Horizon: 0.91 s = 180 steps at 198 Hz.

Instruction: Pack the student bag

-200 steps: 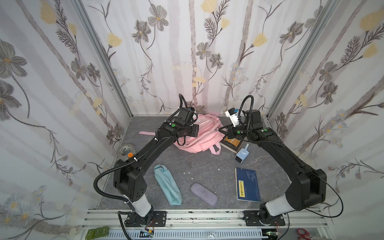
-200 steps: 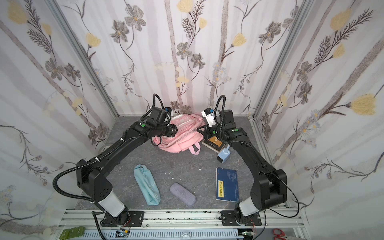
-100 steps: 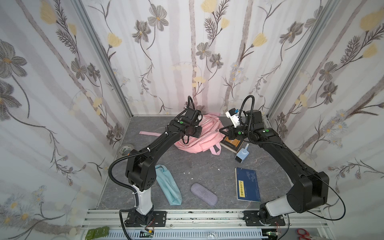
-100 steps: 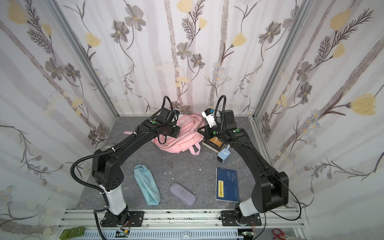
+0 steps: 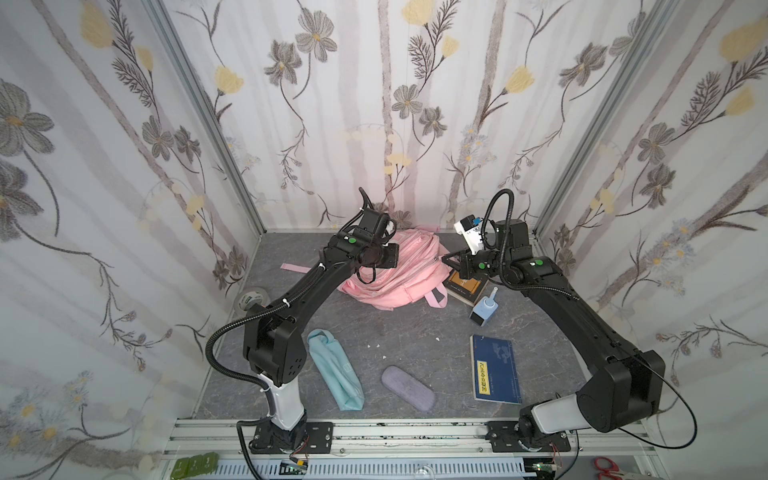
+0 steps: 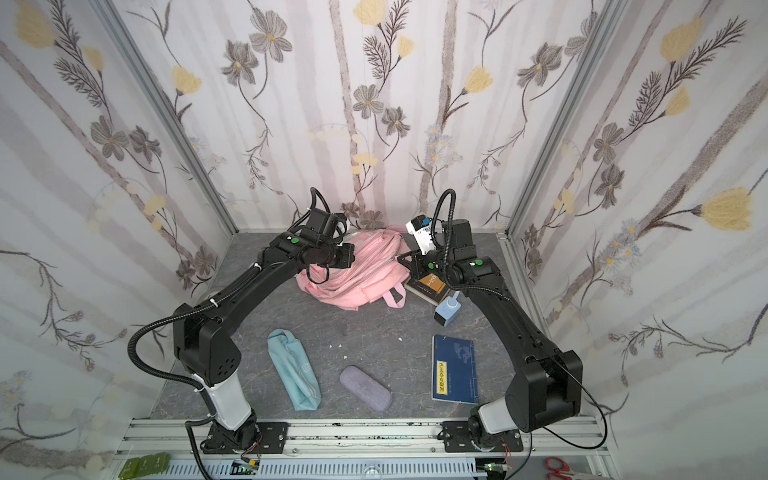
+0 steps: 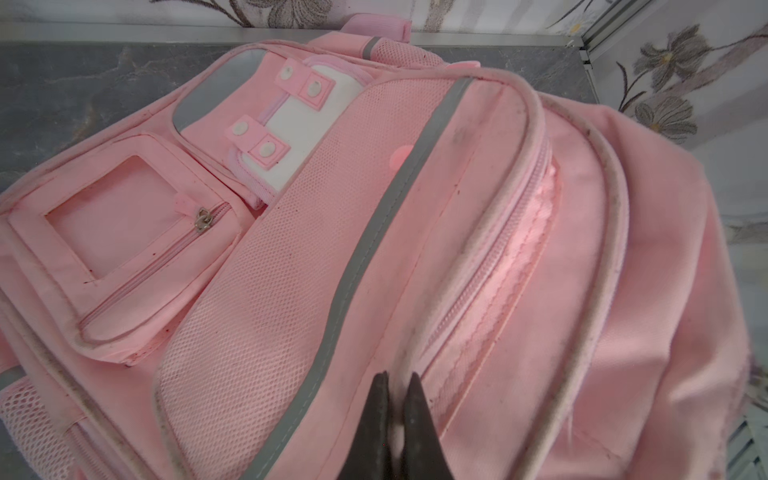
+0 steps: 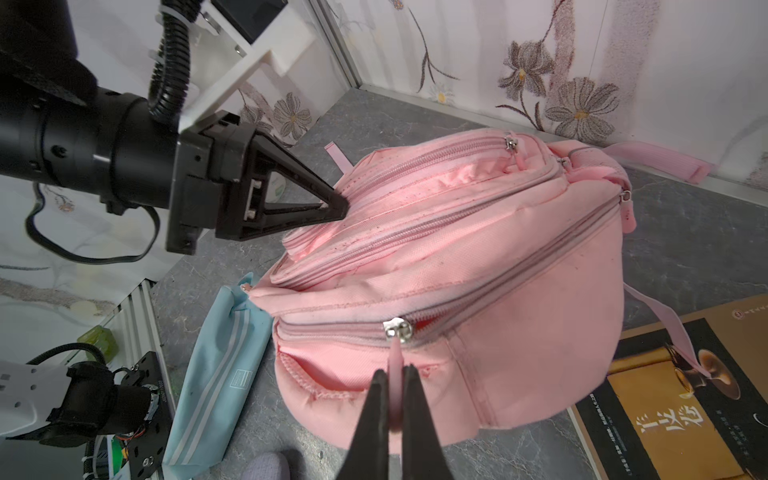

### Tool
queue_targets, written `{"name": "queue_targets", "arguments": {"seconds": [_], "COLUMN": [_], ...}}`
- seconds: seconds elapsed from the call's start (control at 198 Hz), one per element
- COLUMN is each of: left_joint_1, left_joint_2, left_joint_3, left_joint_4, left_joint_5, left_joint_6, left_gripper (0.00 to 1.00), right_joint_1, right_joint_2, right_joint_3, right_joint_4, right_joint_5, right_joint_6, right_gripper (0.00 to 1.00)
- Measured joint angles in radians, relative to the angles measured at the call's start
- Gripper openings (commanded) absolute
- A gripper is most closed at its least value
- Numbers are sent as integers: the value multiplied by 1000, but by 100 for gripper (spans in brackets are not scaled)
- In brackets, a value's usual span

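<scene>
- A soft pink fabric backpack (image 5: 405, 270) lies at the back of the grey marbled tabletop (image 5: 415, 332), between two black arms.
- The left gripper (image 5: 395, 257) meets the backpack's upper left side, and the right gripper (image 5: 444, 259) meets its right edge.
- A brown-covered book (image 5: 467, 286) lies under the right gripper, with a small light-blue plastic object (image 5: 484, 309) just beside it.
- Nearer the front lie a light-teal fabric pouch (image 5: 334, 374), a grey-purple oval case (image 5: 407, 388) and a dark blue book with a yellow label strip (image 5: 494, 374).
- A roll of tape (image 5: 251, 297) sits by the left wall.
</scene>
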Motion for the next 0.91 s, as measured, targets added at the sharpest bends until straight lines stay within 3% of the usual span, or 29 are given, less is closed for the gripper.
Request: {"name": "queue_targets", "arguments": {"seconds": [0.187, 0.47, 0.91], "left_joint_1": [3, 24, 59], "left_joint_2": [21, 113, 135], "left_joint_3": [88, 314, 341], "left_joint_4": [-47, -129, -106], "left_joint_5": [62, 81, 42], "left_joint_6": [-155, -288, -414], "left_gripper": [0, 0, 0], "right_joint_1": [44, 79, 156], "right_joint_2": [-30, -74, -106], "right_joint_3": [-4, -92, -153], "right_joint_4": [12, 101, 190], "right_joint_5": [51, 99, 103], "right_joint_6": [0, 12, 55], "right_gripper": [0, 0, 0]}}
